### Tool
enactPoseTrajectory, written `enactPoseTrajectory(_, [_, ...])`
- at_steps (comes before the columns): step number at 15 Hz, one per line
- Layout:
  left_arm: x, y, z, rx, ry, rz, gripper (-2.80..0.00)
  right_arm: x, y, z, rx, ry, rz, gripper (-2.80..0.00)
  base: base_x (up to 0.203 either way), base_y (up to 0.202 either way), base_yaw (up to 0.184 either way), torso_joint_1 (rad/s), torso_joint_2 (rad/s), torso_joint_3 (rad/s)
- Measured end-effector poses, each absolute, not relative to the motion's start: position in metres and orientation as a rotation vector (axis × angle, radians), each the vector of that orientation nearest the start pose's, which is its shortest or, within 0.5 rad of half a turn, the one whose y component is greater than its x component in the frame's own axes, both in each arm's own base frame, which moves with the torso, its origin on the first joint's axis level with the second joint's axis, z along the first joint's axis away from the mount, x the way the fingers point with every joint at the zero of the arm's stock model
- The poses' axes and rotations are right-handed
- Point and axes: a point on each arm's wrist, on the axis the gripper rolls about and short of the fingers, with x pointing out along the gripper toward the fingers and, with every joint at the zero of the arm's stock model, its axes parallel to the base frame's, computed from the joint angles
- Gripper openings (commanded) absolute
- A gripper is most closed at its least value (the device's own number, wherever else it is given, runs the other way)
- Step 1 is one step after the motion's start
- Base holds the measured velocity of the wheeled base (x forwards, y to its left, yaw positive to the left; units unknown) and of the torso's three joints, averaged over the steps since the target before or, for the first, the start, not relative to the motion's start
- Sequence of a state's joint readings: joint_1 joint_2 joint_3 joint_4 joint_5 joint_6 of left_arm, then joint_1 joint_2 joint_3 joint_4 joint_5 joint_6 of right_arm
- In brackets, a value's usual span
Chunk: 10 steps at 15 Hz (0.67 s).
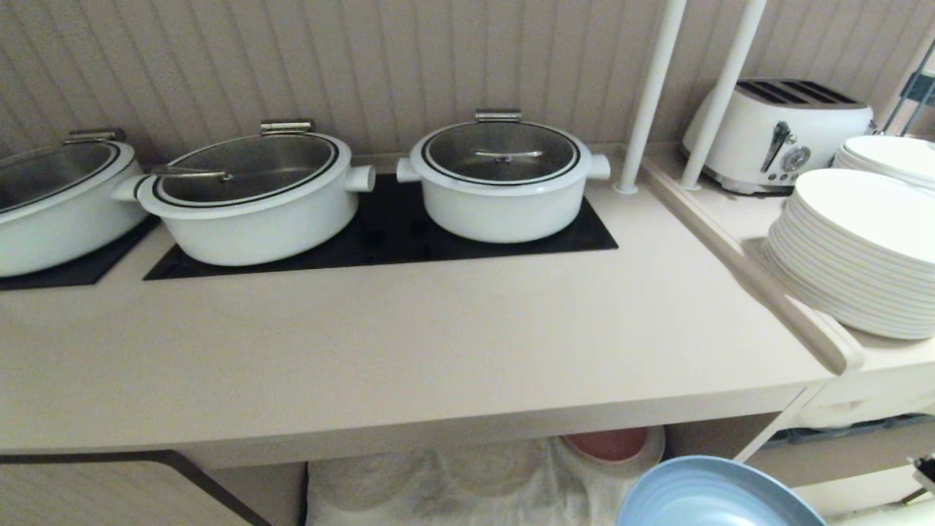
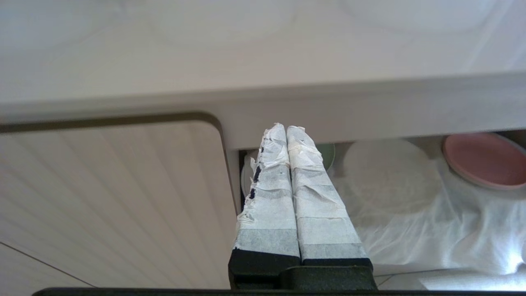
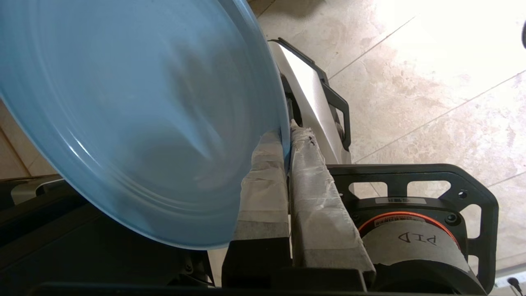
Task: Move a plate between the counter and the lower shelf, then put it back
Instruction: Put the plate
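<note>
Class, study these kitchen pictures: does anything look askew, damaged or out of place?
Only the wrinkled white cloth lining the lower shelf looks rumpled. The small light-blue plate is tilted, but the right gripper grips its rim.

Both grippers are built with long tapering fingers wrapped in wrinkled white tape over black bases, the left gripper (image 2: pixel 287 129) low in the middle of its frame with dark scuffs along one finger's edge. On the right gripper (image 3: pixel 287 135), a black perforated bracket and an orange-ringed cylinder taped over and hand-lettered "PID" are seen at the lower right.
</note>
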State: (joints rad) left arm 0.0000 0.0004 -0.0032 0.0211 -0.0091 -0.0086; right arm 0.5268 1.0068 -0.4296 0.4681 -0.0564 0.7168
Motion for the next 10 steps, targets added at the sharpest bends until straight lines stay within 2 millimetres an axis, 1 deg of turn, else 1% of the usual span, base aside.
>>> enactPoseTrajectory(6, [-0.023,-0.0002,0.0742,-0.009,0.019,-0.009,-2.8,0.0692,0.0389,0.1343,0.35,1.092,0.046,-2.8,0.0,0.0,0.0,0.172,-0.36,-0.184])
enactPoseTrajectory(10, [-0.023,-0.0002,0.0742,-0.009,0.019,-0.009,-2.8,0.0711,0.0411,0.1402,0.405,1.098,0.073,-2.8,0.0,0.0,0.0,0.156,-0.32,-0.164])
